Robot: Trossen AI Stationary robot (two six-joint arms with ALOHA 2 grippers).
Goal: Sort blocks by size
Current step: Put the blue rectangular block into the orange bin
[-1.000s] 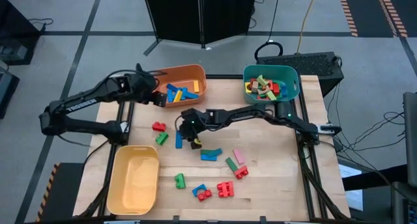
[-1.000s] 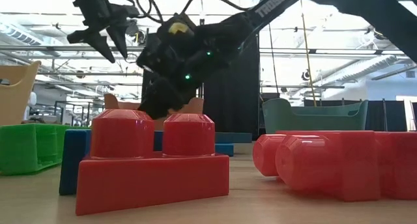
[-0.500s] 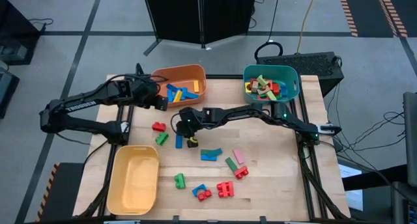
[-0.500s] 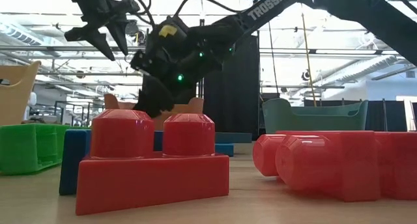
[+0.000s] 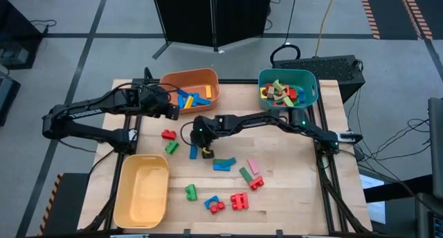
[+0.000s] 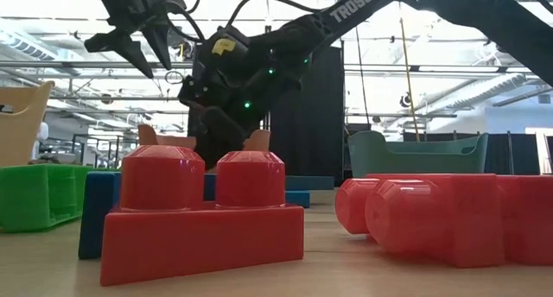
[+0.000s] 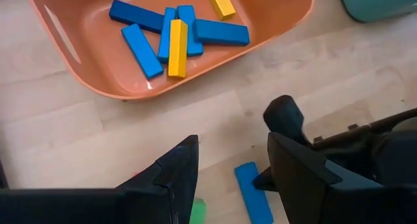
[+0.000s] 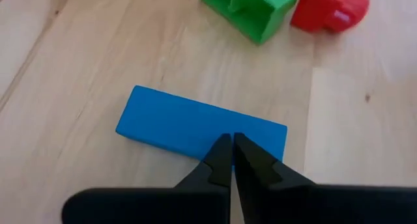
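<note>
Right wrist view shows the right gripper (image 8: 232,160) pinched closed, empty, above a smooth flat blue bar (image 8: 195,125) on pale woodgrain.

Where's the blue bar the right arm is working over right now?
In the high view the blue bar lies left of table centre, beside the green block, just below the right gripper.

a pale wooden tabletop (image 5: 291,165) stands on a grey floor (image 5: 83,23) crossed by darker seams. at twelve o'clock beyond it rises a black panel (image 5: 211,13) on a metal foot. a yellow cable (image 5: 324,20) runs down at one o'clock to a black box (image 5: 332,65). orange-and-black striped tape (image 5: 370,13) marks the floor at two o'clock. seen level, the room behind shows bright ceiling beams (image 6: 449,47) and a dark curtain (image 6: 315,124).
</note>
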